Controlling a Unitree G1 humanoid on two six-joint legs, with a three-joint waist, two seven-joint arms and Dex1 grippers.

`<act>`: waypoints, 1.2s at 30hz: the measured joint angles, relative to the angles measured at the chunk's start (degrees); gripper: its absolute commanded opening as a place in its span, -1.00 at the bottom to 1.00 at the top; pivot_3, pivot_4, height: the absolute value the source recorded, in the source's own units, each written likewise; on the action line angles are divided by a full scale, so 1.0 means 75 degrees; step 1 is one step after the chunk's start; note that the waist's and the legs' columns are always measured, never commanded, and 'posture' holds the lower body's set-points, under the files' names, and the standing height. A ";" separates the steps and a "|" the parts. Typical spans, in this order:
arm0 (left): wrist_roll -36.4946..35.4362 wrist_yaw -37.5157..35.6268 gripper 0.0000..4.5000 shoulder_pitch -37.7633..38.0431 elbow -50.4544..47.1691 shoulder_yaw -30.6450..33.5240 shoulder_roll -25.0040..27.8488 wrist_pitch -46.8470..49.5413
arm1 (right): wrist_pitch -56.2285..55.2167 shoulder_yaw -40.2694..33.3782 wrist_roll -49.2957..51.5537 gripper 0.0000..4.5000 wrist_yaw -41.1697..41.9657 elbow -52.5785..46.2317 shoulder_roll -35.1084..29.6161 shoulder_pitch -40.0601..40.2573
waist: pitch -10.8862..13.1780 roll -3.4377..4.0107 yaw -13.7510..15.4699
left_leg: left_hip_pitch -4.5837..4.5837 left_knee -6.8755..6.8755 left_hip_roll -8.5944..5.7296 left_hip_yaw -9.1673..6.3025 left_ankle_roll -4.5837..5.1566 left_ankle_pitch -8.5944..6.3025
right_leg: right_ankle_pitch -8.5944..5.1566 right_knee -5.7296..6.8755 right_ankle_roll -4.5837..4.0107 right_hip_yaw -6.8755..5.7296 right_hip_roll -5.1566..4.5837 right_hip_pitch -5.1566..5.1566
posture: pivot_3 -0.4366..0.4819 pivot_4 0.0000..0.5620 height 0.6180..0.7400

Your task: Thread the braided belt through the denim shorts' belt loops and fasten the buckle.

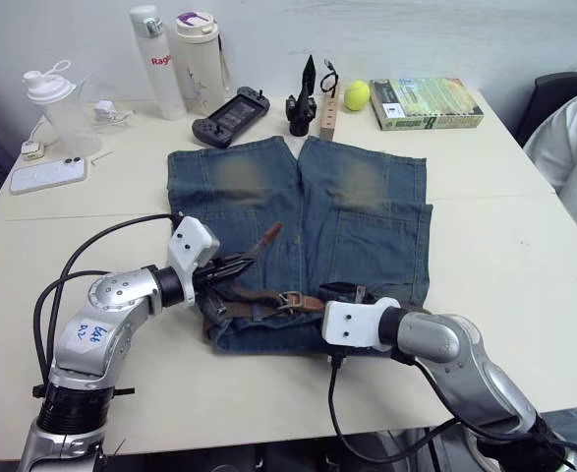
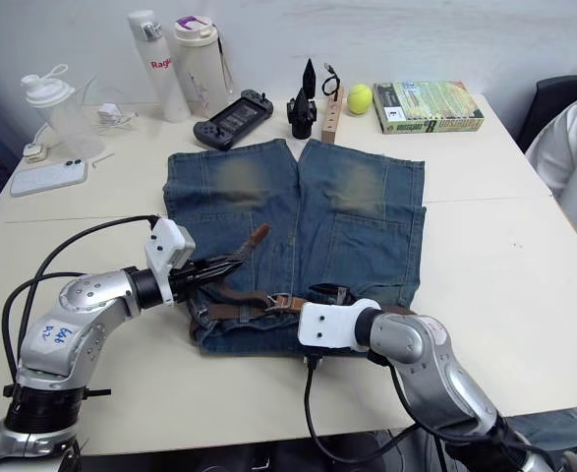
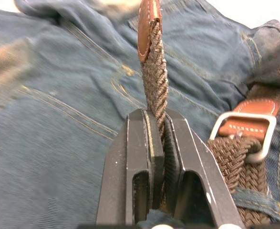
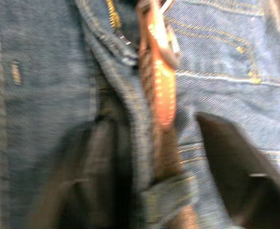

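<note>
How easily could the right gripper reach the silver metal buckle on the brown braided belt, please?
Probably easily: the right gripper, open, straddles the waistband of the blue denim shorts beside the silver metal buckle, nothing between them.

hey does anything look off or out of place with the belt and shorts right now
Mostly normal. The braided belt's tip sticks up off the denim shorts, pinched in the left gripper, and it's already through the buckle.

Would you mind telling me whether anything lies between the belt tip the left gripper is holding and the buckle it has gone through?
Nothing visible does. The left gripper is shut on the braided belt just below its leather tip, and the buckle lies beside it on the denim shorts, with bare denim between them.
</note>
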 measured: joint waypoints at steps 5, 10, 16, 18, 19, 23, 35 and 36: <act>0.0034 -0.0230 -1.00 0.0325 -0.0228 -0.0038 0.0380 -0.0345 | 0.1268 -0.1131 0.1834 0.49 0.0922 -0.0696 -0.0061 -0.0064 | 0.0001 0.0000 0.0013 | 0.0000 0.0004 0.0002 0.0000 0.0006 -0.0004 | 0.0000 -0.0007 0.0000 0.0000 -0.0003 0.0004 | -0.05 -0.47 0.67; 0.0050 -0.0351 -1.00 0.0517 -0.0233 -0.0167 0.0502 -0.0539 | 0.2735 -0.1764 0.3543 0.27 0.1059 -0.1046 0.0452 -0.0723 | 0.0001 0.0000 0.0018 | 0.0000 0.0004 0.0002 -0.0003 0.0008 -0.0008 | 0.0000 -0.0004 0.0000 -0.0001 -0.0009 0.0004 | -0.05 -0.47 0.67; 0.0037 -0.0318 -1.00 0.0497 -0.0236 -0.0174 0.0520 -0.0607 | 0.3533 -0.1600 0.3979 -0.99 -0.0398 -0.0322 0.1774 -0.1756 | 0.0002 0.0003 0.0013 | -0.0002 0.0002 -0.0001 -0.0001 0.0005 -0.0012 | 0.0000 0.0008 -0.0001 0.0000 -0.0008 -0.0006 | -0.05 -0.47 0.67; 0.0022 -0.0299 -1.00 0.0485 -0.0238 -0.0164 0.0518 -0.0611 | 0.3578 -0.1299 0.3896 -1.00 -0.0869 0.0106 0.1984 -0.1815 | 0.0002 0.0003 0.0005 | -0.0003 0.0002 -0.0005 0.0005 0.0007 -0.0013 | 0.0000 0.0007 -0.0001 0.0003 -0.0009 -0.0007 | -0.05 -0.47 0.67; 0.0015 -0.0287 -1.00 0.0484 -0.0238 -0.0161 0.0518 -0.0613 | 0.3569 -0.1069 0.3859 -1.00 -0.1080 0.0335 0.2006 -0.1810 | 0.0002 0.0003 0.0003 | -0.0003 0.0002 -0.0005 0.0007 0.0007 -0.0013 | 0.0000 0.0007 -0.0001 0.0003 -0.0009 -0.0007 | -0.05 -0.47 0.67; 0.0012 -0.0224 -1.00 0.0479 -0.0237 -0.0142 0.0520 -0.0614 | 0.3464 -0.0613 0.3683 -1.00 -0.1530 0.0689 0.1735 -0.1674 | 0.0002 0.0003 0.0004 | -0.0005 0.0002 -0.0004 0.0008 0.0007 -0.0013 | 0.0000 0.0006 -0.0001 0.0003 -0.0008 -0.0009 | -0.05 -0.47 0.67; -0.0002 -0.0131 -1.00 0.0218 -0.0219 -0.0109 0.0520 -0.0596 | 0.2605 0.0799 0.3024 -1.00 -0.1992 0.0631 0.0988 -0.1535 | 0.0002 0.0003 -0.0040 | -0.0004 0.0001 0.0001 0.0008 0.0004 -0.0014 | -0.0001 0.0004 -0.0001 0.0002 -0.0004 -0.0011 | -0.05 -0.47 0.67; -0.0002 -0.0129 -1.00 0.0205 -0.0214 -0.0110 0.0520 -0.0596 | 0.2500 0.0896 0.2928 -1.00 -0.1995 0.0625 0.0923 -0.1549 | 0.0001 0.0003 -0.0039 | -0.0004 0.0001 0.0001 0.0007 0.0004 -0.0014 | 0.0000 0.0004 -0.0001 0.0001 -0.0004 -0.0010 | -0.05 -0.47 0.67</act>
